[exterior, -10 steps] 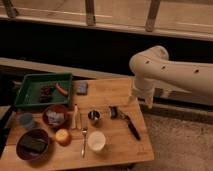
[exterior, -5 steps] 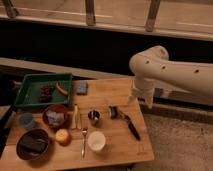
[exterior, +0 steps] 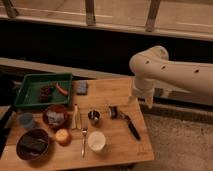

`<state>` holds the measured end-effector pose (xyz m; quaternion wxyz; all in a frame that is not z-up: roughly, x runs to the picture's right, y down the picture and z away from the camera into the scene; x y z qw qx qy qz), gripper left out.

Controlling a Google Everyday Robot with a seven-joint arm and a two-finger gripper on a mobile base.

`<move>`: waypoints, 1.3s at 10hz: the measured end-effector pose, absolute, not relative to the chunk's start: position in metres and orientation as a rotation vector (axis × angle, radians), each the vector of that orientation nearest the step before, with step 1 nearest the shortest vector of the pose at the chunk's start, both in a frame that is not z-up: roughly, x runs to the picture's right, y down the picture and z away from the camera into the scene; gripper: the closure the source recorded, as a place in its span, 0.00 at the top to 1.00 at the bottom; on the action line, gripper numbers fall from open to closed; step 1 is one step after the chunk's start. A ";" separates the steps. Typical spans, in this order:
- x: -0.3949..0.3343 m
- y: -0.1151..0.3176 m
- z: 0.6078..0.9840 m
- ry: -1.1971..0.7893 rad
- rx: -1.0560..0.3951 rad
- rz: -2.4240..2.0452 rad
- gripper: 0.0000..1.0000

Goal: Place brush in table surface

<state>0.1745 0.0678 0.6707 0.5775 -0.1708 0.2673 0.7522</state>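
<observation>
The brush (exterior: 126,122) lies flat on the table surface (exterior: 107,92) near its right edge, its blocky head with pale bristles toward the middle and its black handle pointing to the front right. My gripper (exterior: 140,97) hangs at the end of the white arm (exterior: 170,70), high above the table's right edge and a little behind and to the right of the brush. It is apart from the brush and nothing shows in it.
A green tray (exterior: 26,84) with a sausage (exterior: 61,89) stands at the back left, a blue sponge (exterior: 81,88) beside it. A metal cup (exterior: 93,116), a white cup (exterior: 96,141), a silver fork (exterior: 84,139), a cream utensil (exterior: 76,117), bowls (exterior: 32,144) and an orange (exterior: 63,136) fill the left front.
</observation>
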 end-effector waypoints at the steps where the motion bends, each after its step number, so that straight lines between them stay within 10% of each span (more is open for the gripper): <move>1: 0.174 0.068 0.671 0.625 -0.400 1.760 0.66; 13: 0.111 0.101 0.729 0.588 -0.515 1.429 0.66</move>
